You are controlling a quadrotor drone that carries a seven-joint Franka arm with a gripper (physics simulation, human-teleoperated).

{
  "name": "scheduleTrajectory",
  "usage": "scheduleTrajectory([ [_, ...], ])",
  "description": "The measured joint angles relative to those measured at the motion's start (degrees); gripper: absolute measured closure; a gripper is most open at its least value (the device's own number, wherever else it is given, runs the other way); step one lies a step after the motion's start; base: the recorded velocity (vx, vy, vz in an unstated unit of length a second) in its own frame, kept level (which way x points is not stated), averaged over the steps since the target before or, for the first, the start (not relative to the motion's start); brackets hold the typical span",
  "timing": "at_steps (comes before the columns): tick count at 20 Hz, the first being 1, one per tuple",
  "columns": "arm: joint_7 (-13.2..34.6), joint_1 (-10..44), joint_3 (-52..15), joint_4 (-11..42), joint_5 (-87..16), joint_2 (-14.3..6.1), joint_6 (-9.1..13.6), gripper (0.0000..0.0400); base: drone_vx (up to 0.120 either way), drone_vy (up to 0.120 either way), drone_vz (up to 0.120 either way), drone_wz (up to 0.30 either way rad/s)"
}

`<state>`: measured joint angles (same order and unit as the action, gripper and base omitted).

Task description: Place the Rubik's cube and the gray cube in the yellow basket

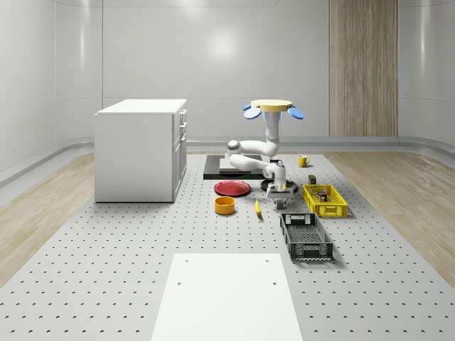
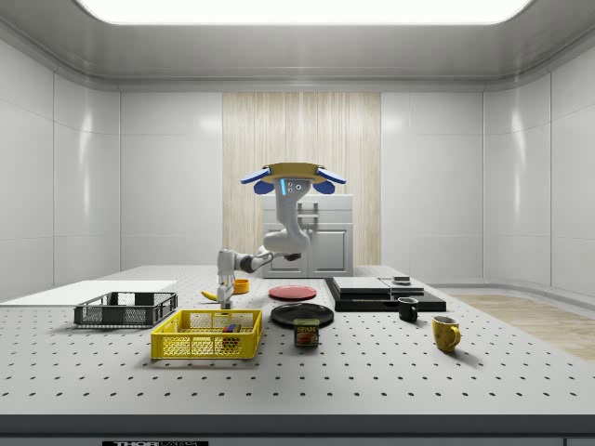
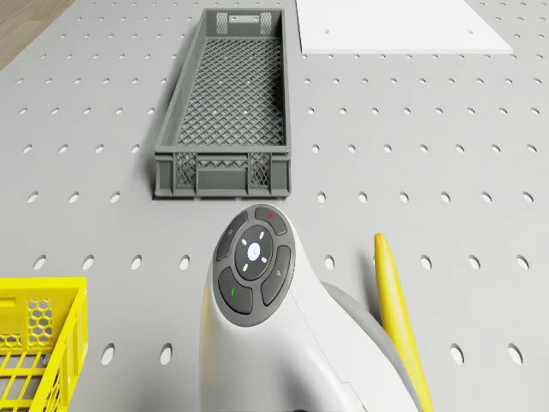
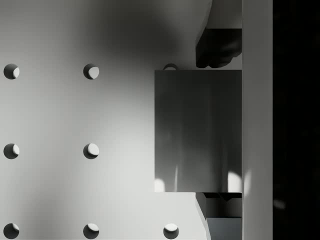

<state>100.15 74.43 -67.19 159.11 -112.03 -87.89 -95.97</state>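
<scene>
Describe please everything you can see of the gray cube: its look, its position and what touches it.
In the wrist view, the gray cube is a plain, matte gray block with flat faces and sharp edges, no markings. It sits squarely between the two dark fingers of the gripper, one at each opposite face, apparently touching it. The perforated table lies beneath. Whether it rests on the table or is already lifted cannot be told. In the whole-scene view, the gripper hangs just beside the yellow basket.

Simulated lab or test room. Bare pale panelled walls, one wood-slat panel point(image 1: 362, 67), ceiling light strip point(image 2: 297, 9). Large perforated worktop point(image 1: 106, 270), like an optical breadboard, fills the floor centre. White drawer cabinet point(image 1: 141, 150) and a white plate point(image 1: 227, 295) on the worktop. Wood floor point(image 1: 43, 206) at the edges.
</scene>
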Motion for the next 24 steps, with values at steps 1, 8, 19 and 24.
scheduleTrajectory([
  [1,0.0,0.0,0.0,0.0,0.0,0.1,0.1,0.0110,0.000,0.000,0.000,0.000],
  [8,-0.1,-0.1,0.1,-0.1,-0.2,0.5,0.4,0.0143,0.000,0.000,0.000,0.000],
  [19,-0.3,-0.7,-1.5,0.5,1.0,1.0,1.6,0.0149,0.000,0.000,0.000,0.000],
  [24,-0.3,-1.3,-4.7,1.6,4.0,1.0,3.0,0.0149,0.000,0.000,0.120,0.000],
])
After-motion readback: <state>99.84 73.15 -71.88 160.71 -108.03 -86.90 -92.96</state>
